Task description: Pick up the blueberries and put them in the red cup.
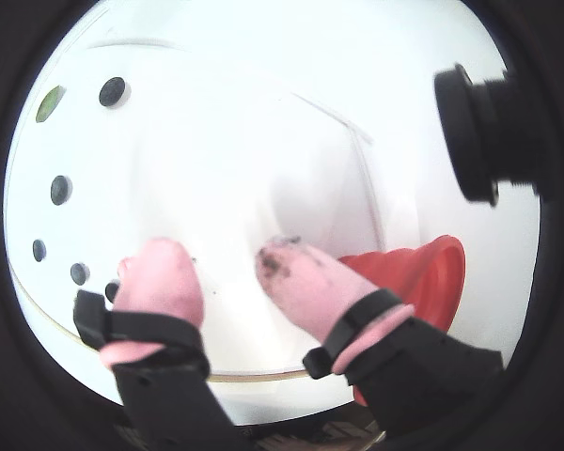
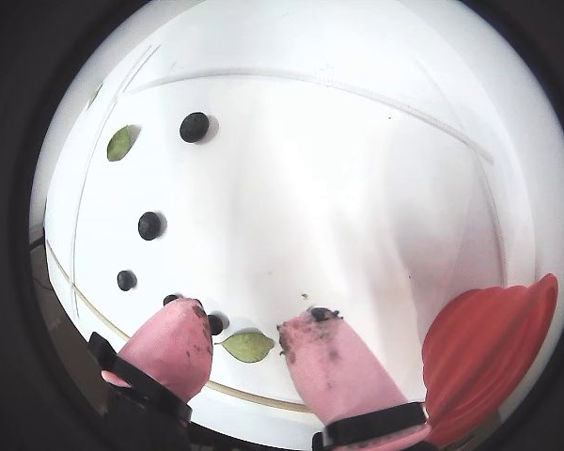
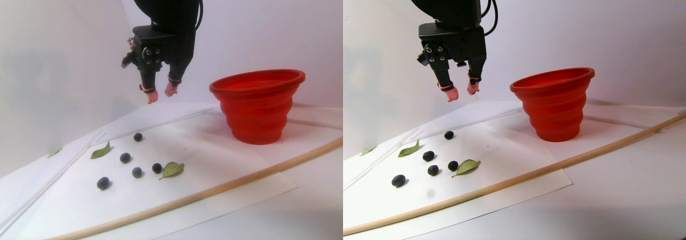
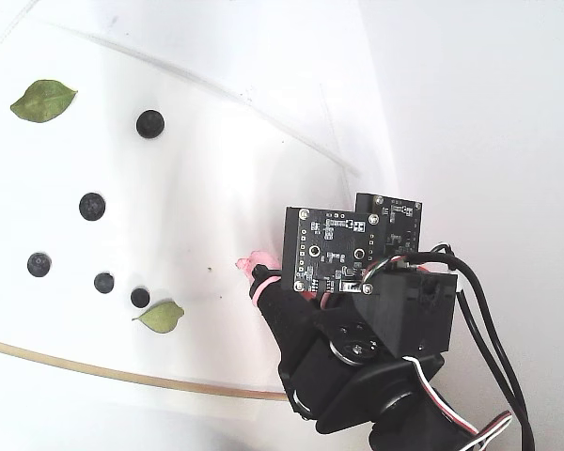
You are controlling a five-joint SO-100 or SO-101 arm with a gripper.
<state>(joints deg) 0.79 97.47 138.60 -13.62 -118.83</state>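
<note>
I'm hanging high over the white sheet, wrist pitched steeply down, and my gripper (image 3: 159, 92) is up in the air, clear of everything. My two pink fingertips (image 2: 174, 338) stand apart with bare sheet showing in the gap between them; the jaws are spread and hold nothing. The right-hand pink tip in both wrist views carries dark smudges near its end. In the fixed view my black body and its two circuit boards (image 4: 334, 249) cover most of what lies under me, with wires looping off to the right.

Just past my fingertips, a green leaf (image 2: 248, 346) lies flat on the white paper sheet (image 3: 225, 170), and one berry sits right beside it. The blueberries (image 3: 125, 157) are scattered on the paper, five of them in the stereo pair view, all well apart from each other and all lying loose on the sheet below me. A second leaf (image 3: 100, 151) rests farther out among them.

A thin wooden rod (image 3: 257, 171) runs along the sheet's near edge in the stereo pair view. The red cup (image 3: 258, 106) stands upright on the sheet, to my right in both wrist views, well apart from the berries. Behind it all rises a plain white wall (image 3: 268, 25).
</note>
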